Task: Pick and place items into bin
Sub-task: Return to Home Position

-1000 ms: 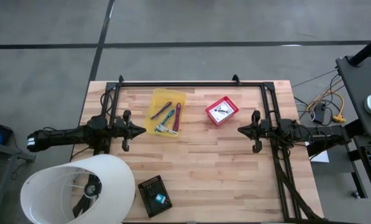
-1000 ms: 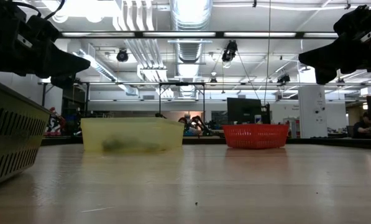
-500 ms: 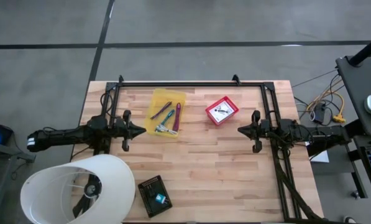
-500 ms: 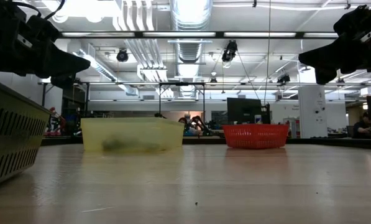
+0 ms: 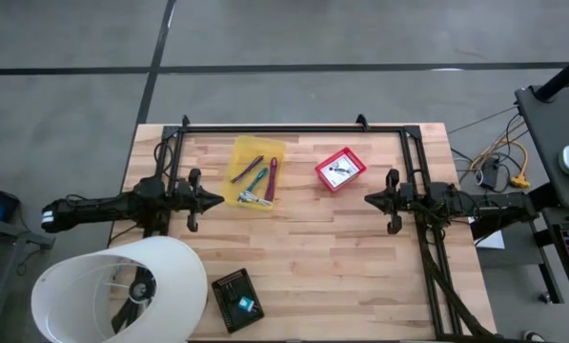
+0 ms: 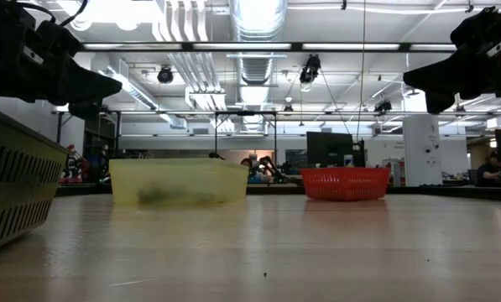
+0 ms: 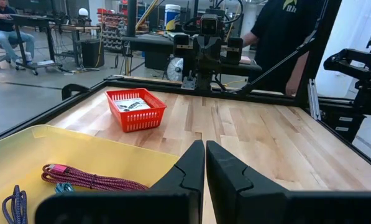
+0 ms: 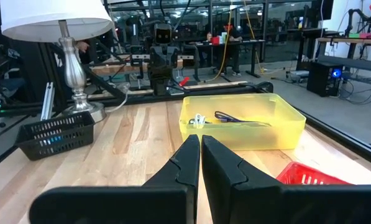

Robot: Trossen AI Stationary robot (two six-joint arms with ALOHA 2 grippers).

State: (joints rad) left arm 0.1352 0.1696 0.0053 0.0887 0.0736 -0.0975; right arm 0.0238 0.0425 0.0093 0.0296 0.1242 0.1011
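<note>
A yellow bin (image 5: 255,172) at the table's far left holds a magenta cable (image 5: 271,178), a teal cable (image 5: 255,178), a purple cord (image 7: 14,206) and a white cable. A red basket (image 5: 340,170) at the far middle holds white printed packets (image 7: 133,104). My left gripper (image 5: 219,200) is shut and empty, level above the table just left of the yellow bin. My right gripper (image 5: 370,199) is shut and empty, level above the table right of the red basket.
A black mesh basket (image 5: 237,299) with a small teal thing stands at the near left. A white lamp (image 5: 117,291) stands at the near left corner. A black frame (image 5: 294,127) runs along the far edge. Bare wood lies between the grippers.
</note>
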